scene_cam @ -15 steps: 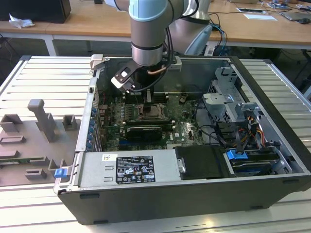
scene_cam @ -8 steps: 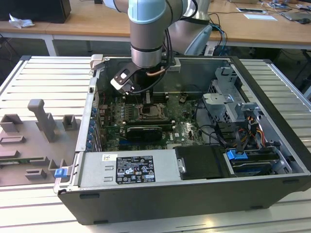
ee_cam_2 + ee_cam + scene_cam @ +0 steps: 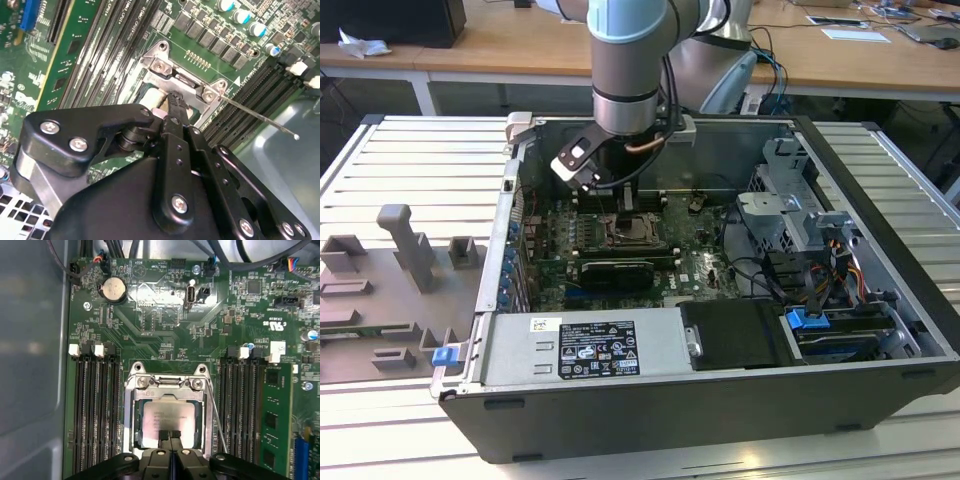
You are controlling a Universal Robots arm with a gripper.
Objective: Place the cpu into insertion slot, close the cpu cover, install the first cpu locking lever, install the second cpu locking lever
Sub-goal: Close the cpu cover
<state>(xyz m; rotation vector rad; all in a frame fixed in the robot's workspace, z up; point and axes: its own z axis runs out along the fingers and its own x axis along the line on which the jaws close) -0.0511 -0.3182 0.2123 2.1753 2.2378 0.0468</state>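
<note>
My pincer (image 3: 170, 435) is shut tight, gripping nothing, with its tips resting on the cpu (image 3: 167, 415). The cpu cover (image 3: 167, 382) lies flat around the cpu.

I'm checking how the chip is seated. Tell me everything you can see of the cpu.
The cpu is a small flat square with a pale silvery metal top and faint print. It lies level in the insertion slot on the green board. The silvery cpu cover frames it. The gripper, fingertips together, sits at one edge of it.
</note>
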